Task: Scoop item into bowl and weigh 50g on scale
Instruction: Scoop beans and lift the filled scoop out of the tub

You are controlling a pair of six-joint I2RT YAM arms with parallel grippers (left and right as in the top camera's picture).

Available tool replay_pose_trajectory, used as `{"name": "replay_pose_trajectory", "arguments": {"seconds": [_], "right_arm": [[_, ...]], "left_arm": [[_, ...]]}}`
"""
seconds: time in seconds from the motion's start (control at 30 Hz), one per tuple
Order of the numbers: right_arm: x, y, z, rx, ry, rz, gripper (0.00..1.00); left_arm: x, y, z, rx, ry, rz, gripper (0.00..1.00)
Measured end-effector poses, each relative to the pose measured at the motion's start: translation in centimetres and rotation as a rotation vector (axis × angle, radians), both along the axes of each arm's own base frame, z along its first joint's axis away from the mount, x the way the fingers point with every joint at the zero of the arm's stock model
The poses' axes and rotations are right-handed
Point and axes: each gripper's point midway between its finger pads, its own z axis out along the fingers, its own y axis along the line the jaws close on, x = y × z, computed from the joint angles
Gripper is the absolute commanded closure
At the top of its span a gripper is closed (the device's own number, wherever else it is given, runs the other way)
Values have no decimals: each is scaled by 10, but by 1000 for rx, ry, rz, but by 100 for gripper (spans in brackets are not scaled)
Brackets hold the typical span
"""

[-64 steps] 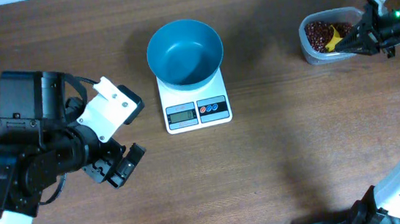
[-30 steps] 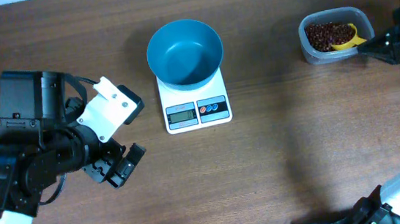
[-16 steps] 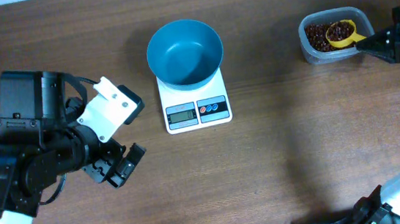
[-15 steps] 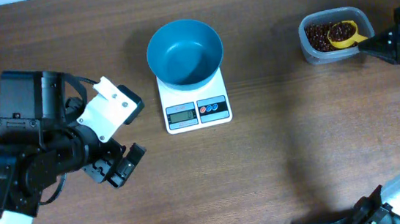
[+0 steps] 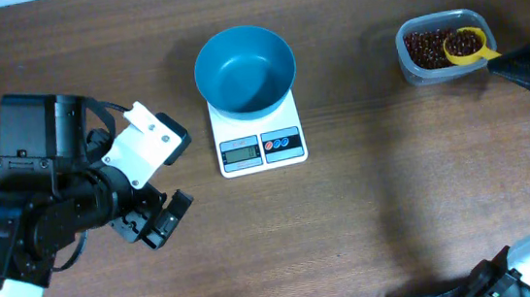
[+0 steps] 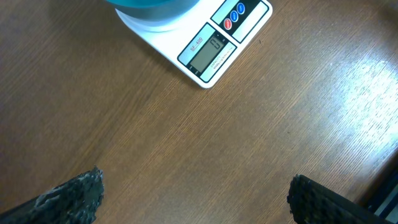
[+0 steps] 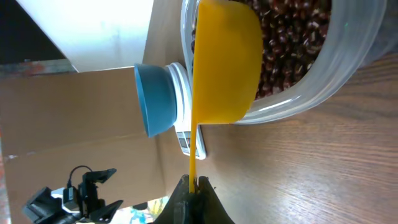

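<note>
The blue bowl [image 5: 245, 68] stands empty on the white scale [image 5: 259, 139] at the table's middle back; both also show in the right wrist view, bowl [image 7: 155, 99]. Dark red-brown beans [image 5: 425, 47] fill a clear tub [image 5: 415, 68] at the far right. My right gripper [image 5: 520, 63] is shut on the handle of a yellow scoop [image 5: 465, 45], whose cup sits over the tub's right end. In the right wrist view the scoop [image 7: 227, 62] is held above the beans [image 7: 292, 43]. My left gripper [image 5: 160, 222] is open and empty, left of the scale, whose display [image 6: 208, 51] shows in its view.
The left arm's body [image 5: 47, 208] fills the left front of the wooden table. The right arm reaches in from the right edge. Bare wood lies between the scale and the tub.
My right gripper has drawn back to the right, and the yellow scoop has moved with it from the tub's middle to its right end. The left arm has not moved.
</note>
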Motion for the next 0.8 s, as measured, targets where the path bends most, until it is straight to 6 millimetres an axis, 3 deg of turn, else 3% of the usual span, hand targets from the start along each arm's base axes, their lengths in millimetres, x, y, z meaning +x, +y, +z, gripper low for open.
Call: {"name": "replay_pose_trajectory", "arguments": {"seconds": [0.47, 0.6, 0.8], "right_arm": [[-2, -6, 3, 21, -13, -28, 96], [-7, -3, 15, 69, -28, -37, 96], [-5, -6, 8, 40, -51, -30, 96]], "left_arm": [[0, 0, 0, 0, 0, 0, 1], [0, 0, 0, 0, 0, 0, 1], [0, 0, 0, 0, 0, 0, 1]]}}
